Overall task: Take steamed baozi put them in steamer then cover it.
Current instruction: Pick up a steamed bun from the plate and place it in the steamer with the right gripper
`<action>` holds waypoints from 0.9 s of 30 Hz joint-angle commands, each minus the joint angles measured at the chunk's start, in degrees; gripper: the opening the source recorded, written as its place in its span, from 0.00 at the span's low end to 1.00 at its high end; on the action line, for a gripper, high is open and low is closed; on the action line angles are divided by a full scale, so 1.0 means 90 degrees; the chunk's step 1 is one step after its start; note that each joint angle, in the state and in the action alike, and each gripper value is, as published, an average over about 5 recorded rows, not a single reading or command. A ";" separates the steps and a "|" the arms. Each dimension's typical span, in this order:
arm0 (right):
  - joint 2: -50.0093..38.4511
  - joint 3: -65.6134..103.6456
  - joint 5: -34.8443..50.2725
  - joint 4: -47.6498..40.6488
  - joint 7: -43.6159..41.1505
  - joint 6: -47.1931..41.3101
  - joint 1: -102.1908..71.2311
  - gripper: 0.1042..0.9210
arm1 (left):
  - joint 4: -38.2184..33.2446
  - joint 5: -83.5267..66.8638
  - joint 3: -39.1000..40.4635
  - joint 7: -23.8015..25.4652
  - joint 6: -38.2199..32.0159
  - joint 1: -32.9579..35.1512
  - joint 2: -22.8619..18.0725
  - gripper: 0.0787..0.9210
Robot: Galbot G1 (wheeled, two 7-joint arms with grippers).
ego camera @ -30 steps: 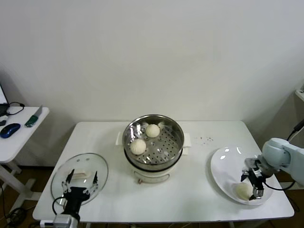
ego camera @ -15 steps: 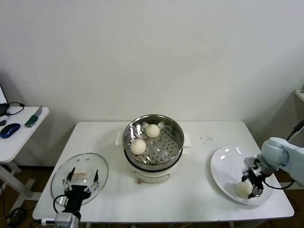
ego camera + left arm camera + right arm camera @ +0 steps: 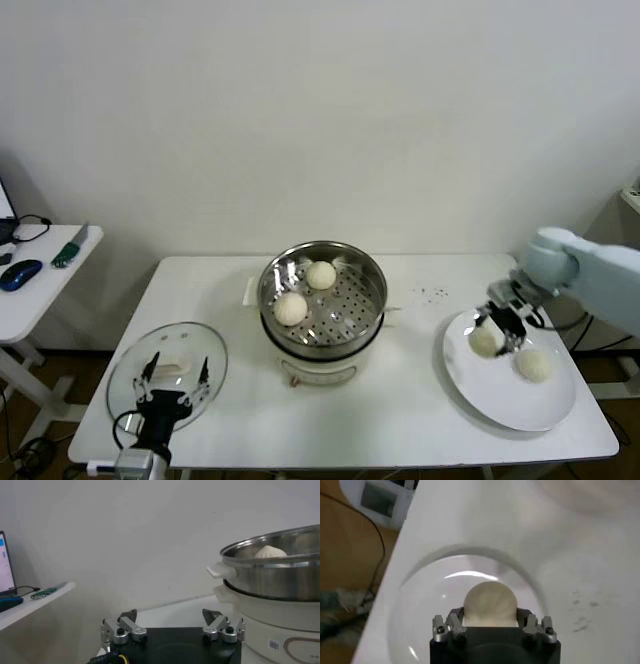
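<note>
At frame right: white plate (image 3: 500, 405) — one baozi (image 3: 534, 365) lying on it
Centre: steamer (image 3: 323, 298) uncovered, two buns (image 3: 291, 308) inside
Lower left: glass cover (image 3: 168, 362) flat on table (image 3: 400, 410)
Right gripper (image 3: 497, 330): closed around a third baozi (image 3: 485, 342) above the plate
Left gripper (image 3: 170, 380): spread wide over the cover — holding nothing

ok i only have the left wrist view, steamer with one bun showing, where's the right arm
Observer: The right gripper is over the white plate, shut on a baozi.
Operator: any more on that plate
Observer: One more bun, beside the held one.
Operator: how many in the steamer really
Observer: Two in the steamer.
Operator: and the lid
Observer: The cover lies flat on the table, under your open left gripper.
</note>
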 commanded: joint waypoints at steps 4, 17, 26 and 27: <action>0.2676 -0.1035 0.0144 0.0062 -0.0147 0.2055 0.2668 0.70 | -0.0001 -0.0022 -0.0009 0.0007 -0.0029 0.0065 0.0015 0.88; 0.4620 -0.0361 -0.0824 -0.0477 0.0004 0.2881 0.1592 0.71 | 0.0045 -0.0234 0.0027 0.0035 0.0035 0.0003 0.0090 0.88; 0.5049 -0.0514 -0.0963 -0.0518 0.0103 0.3021 0.0937 0.71 | -0.0048 -0.0312 -0.0011 0.0087 0.0019 0.0061 0.0156 0.88; 0.5049 -0.0556 -0.0947 -0.0503 0.0117 0.3020 0.0918 0.71 | -0.0057 -0.0311 -0.0009 0.0088 0.0017 0.0081 0.0155 0.88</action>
